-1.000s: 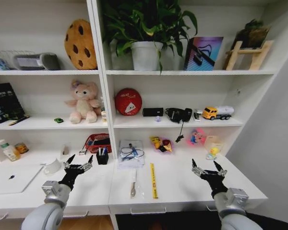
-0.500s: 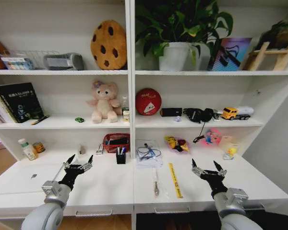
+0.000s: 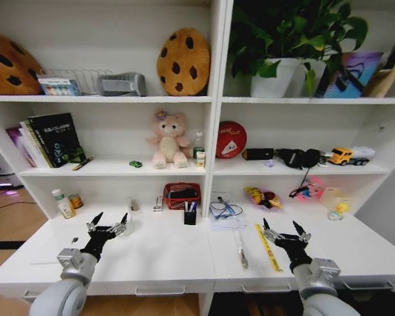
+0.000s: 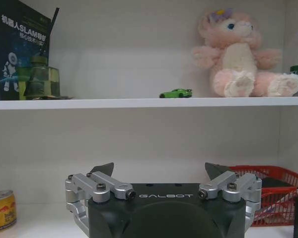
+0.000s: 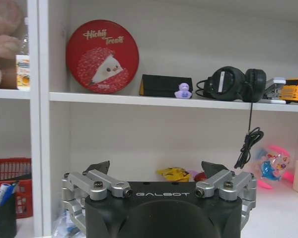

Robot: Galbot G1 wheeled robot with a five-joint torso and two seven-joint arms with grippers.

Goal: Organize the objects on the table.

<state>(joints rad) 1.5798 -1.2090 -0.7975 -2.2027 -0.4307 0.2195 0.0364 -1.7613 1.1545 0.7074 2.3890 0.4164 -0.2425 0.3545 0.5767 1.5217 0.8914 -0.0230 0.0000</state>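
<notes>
Overhead, yellow ruler (image 3: 268, 247), both tools spread

Two cookie cushions (image 3: 182, 61), one pink teddy bear (image 3: 168, 138), one green toy car (image 3: 135, 164), one yellow ruler (image 3: 267, 247), one red basket (image 3: 182, 195).

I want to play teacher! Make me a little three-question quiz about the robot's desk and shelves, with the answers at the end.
1. True or false: the left gripper is holding the yellow ruler.
2. What sits right next to the pink teddy bear on the shelf? A) tiny green toy car B) a banana C) a clock
3. Fill in: the red basket stands on the white ____.

Key:
1. False. Both the left and the right gripper hover open and empty above the desk.
2. A
3. desk
</notes>
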